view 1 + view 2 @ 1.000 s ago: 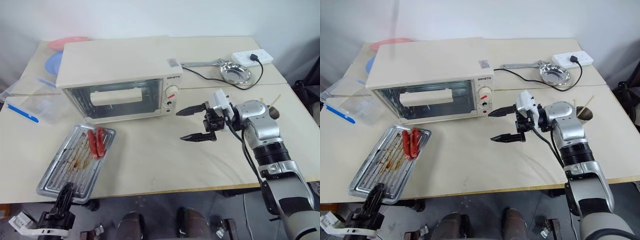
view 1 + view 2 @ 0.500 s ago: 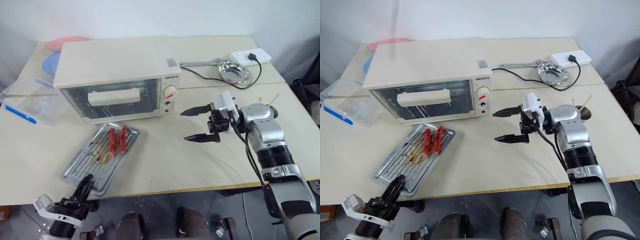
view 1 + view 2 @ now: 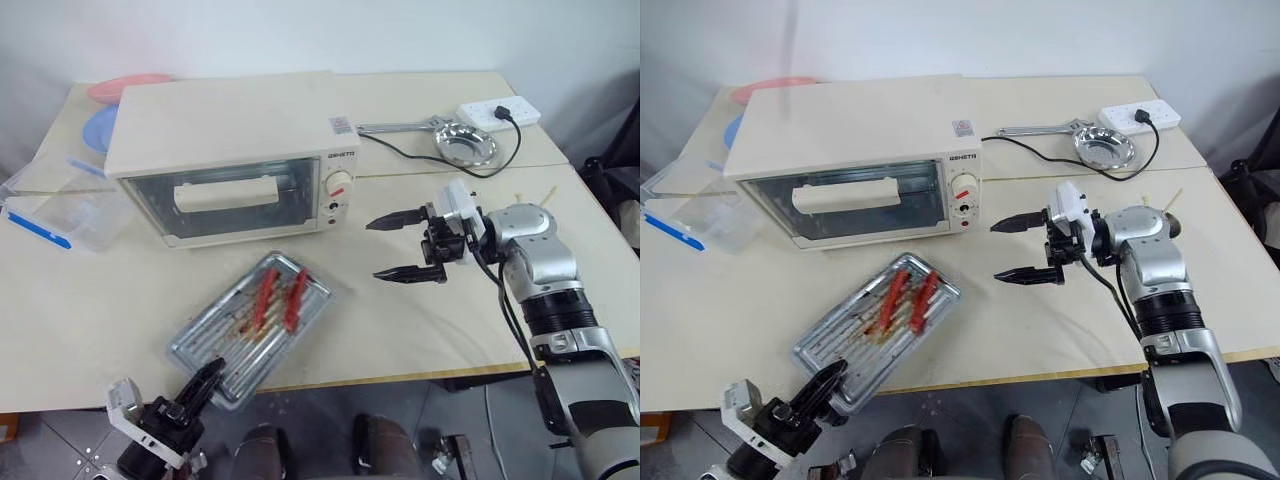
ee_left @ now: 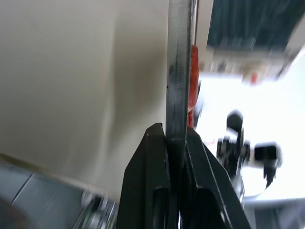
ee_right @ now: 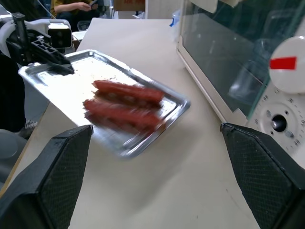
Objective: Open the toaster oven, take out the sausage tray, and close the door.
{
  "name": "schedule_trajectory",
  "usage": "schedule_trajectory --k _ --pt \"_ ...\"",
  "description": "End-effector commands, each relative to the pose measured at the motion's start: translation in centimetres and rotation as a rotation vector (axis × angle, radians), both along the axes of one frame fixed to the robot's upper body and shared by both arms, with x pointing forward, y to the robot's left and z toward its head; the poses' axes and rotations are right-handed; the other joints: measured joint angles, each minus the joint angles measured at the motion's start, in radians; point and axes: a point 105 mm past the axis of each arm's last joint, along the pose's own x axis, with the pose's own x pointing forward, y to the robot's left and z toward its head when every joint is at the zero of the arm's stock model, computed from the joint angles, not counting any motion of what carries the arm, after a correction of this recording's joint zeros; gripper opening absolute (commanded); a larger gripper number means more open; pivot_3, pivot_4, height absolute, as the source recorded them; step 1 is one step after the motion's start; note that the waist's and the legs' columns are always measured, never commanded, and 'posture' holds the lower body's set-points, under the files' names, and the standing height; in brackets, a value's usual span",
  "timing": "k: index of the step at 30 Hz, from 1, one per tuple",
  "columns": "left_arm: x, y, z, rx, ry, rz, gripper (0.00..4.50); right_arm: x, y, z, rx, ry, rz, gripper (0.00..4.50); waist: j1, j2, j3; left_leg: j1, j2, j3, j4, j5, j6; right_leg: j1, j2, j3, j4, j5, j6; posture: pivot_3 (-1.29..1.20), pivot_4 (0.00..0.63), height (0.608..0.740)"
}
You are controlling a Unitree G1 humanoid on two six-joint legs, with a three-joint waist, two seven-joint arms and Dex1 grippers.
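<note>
The sausage tray (image 3: 250,329) lies on the counter (image 3: 440,330) out in front of the toaster oven (image 3: 225,155), its long axis running on a diagonal: the near end hangs at the counter's front edge, the far end points up toward the oven's knob side. The left hand (image 3: 205,378) has that near edge pinched tight between its fingers (image 4: 152,181), the tray's rim seen edge-on in the wrist view. Two red sausages (image 3: 280,297) lie side by side along the tray's length, at the end farthest from that hand, with brown grease streaks between them and the grip.

The right hand (image 3: 408,245) hovers well off to the tray's other side, fingers spread wide with nothing in them, pointing toward the oven's knob panel (image 3: 341,188).

The door (image 3: 228,200) sits shut, its cream bar handle (image 3: 227,189) level. There is small brand lettering above the knobs, too small to read, and a little sticker on the oven's top corner.
</note>
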Motion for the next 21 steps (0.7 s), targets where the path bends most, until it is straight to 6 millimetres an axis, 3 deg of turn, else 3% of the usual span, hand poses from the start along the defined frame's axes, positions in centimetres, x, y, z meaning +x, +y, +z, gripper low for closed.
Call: schedule_trajectory --k 1,6,15,21 --pt "0.6 -0.3 1.3 0.005 -0.064 -0.080 0.00 -1.2 -0.5 0.6 -0.004 -0.011 0.084 4.47 0.000 0.000 0.000 0.000 0.000 0.000 0.000 0.000 0.000 0.000 0.000 0.000 0.000 0.000 0.000 0.00 0.150 0.740" --pt "1.5 0.0 1.9 0.053 -0.086 -0.153 0.00 -1.1 -1.2 -0.2 -0.040 -0.005 0.072 4.47 -0.001 0.001 0.000 0.001 0.000 0.000 0.000 0.000 0.000 0.000 0.000 0.001 0.003 0.000 0.000 0.00 0.150 0.740" --pt "5.9 2.2 3.0 0.191 -0.084 -0.383 0.00 -1.0 -1.6 -0.7 -0.014 -0.033 0.047 4.47 0.003 0.002 0.001 0.001 0.000 0.001 0.000 0.001 -0.001 0.000 0.000 0.000 0.006 0.000 0.000 0.00 0.150 0.740" --pt "8.6 2.5 3.6 0.286 -0.090 -0.543 0.00 -1.0 -1.9 -0.7 -0.010 -0.047 0.025 4.47 0.001 0.002 0.001 0.000 0.000 0.003 -0.003 0.001 -0.002 -0.003 0.001 0.001 0.006 0.001 0.001 0.00 0.150 0.740"
